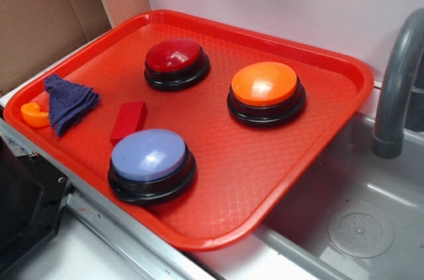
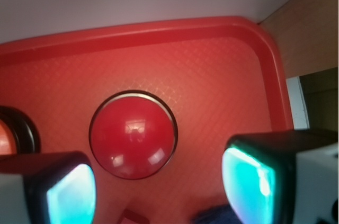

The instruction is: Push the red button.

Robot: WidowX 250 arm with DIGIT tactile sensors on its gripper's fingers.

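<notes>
The red button (image 1: 176,59) is sitting at the back of the tray (image 1: 285,181), well apart from the orange-topped button (image 1: 265,88). The pincer (image 2: 159,181) is hovering above it, fingers spread wide and empty, probably lining up to press.

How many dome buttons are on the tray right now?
3. The red button sits at the back, the orange button to its right, the blue button at the front edge. None appear hidden.
</notes>
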